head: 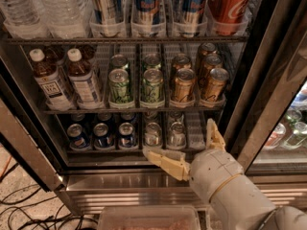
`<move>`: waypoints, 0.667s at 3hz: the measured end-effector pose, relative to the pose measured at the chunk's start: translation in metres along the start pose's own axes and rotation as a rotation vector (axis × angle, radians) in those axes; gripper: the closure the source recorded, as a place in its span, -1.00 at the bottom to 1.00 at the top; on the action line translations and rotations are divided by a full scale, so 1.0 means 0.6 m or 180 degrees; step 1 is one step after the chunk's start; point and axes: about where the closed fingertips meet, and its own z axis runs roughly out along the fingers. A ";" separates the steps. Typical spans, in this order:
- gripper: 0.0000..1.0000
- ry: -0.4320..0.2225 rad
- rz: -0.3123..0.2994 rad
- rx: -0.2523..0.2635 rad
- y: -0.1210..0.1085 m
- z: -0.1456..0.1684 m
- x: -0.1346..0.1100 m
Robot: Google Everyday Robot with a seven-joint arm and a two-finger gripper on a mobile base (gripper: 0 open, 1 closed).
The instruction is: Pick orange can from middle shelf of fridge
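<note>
Below the front edge of the middle shelf (134, 110), toward its right end, the gripper (178, 138) hangs in front of the lower rack of small cans (103, 135). Its 2 tan fingers are spread wide, 1 pointing left and 1 pointing up, with nothing between them. The orange can (213, 84) nearest the shelf's right front corner stands upright in its tray, well clear of the arm. Another stands just beside it to the left, with more lined up behind both.

Several things could go wrong, as I judge it:

1. The gripper is lower than the target row, so a straight push inward would meet the silver cans (165, 134) on the rack beneath and could knock them over.
2. Rising too close to the racks could catch the upward finger under the shelf's front edge.
3. The cans stand tight together, so 1 finger may wedge between 2 orange cans or bump the green cans (152, 86) next along.
4. The dark door frame of the fridge (268, 95) lies near the wrist on the right, leaving little room to swing.
</note>
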 end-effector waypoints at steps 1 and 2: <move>-1.00 -0.0139 -0.0018 0.0010 0.029 0.001 0.001; -1.00 -0.0289 -0.0070 0.0194 0.017 0.018 0.009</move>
